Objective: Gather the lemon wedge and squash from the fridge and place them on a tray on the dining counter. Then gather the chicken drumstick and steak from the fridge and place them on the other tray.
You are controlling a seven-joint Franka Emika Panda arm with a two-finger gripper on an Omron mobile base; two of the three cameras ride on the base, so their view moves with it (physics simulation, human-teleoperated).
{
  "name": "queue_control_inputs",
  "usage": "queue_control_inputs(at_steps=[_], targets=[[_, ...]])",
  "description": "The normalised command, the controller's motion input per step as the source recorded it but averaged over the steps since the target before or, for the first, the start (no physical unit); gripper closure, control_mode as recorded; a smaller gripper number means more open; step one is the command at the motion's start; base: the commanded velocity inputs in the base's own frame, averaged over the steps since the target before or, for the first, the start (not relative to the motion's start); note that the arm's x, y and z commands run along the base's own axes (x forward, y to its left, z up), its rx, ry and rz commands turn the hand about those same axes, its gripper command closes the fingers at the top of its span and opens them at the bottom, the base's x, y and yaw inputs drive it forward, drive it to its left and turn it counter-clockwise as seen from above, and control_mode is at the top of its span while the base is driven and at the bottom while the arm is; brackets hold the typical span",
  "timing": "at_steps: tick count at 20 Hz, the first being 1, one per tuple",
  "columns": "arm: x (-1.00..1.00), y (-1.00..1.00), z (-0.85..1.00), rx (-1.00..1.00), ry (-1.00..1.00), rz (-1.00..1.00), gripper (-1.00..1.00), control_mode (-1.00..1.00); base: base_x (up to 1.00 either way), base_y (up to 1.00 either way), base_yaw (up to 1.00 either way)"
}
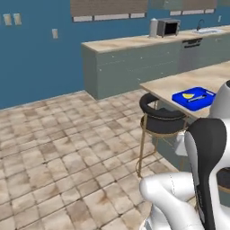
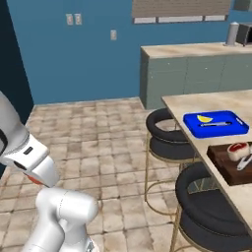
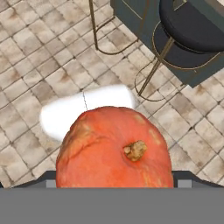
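One squash is grasped in the hand, stem outward. Just beyond the stools, the blue tray with the lemon wedge is reached across the worktop.

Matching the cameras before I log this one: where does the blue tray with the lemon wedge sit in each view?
Left base view: blue tray at the right, on the dining counter above a black stool.
Right base view: the tray right of centre, on the counter's near end, beside the dark tray.
Hand view: not in it.
Shared landmark: the black stool just below the tray.

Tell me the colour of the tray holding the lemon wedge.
Blue tray, clearest in the right base view.
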Motion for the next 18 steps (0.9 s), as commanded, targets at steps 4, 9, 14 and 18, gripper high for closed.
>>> queue_control_inputs(at_steps=[4, 9, 14, 18], targets=[[0.0, 0.0, 0.0, 0.0, 0.0, 0.0, 1.0, 1.0, 0.62, 0.62, -0.5], [0.0, 0.0, 0.0, 0.0, 0.0, 0.0, 1.0, 1.0, 0.6, 0.61, -0.5], [0.0, 0.0, 0.0, 0.0, 0.0, 0.0, 1.0, 1.0, 0.74, 0.58, -0.48], [0.0, 0.0, 0.0, 0.0, 0.0, 0.0, 1.0, 1.0, 0.78, 0.5, -0.47]])
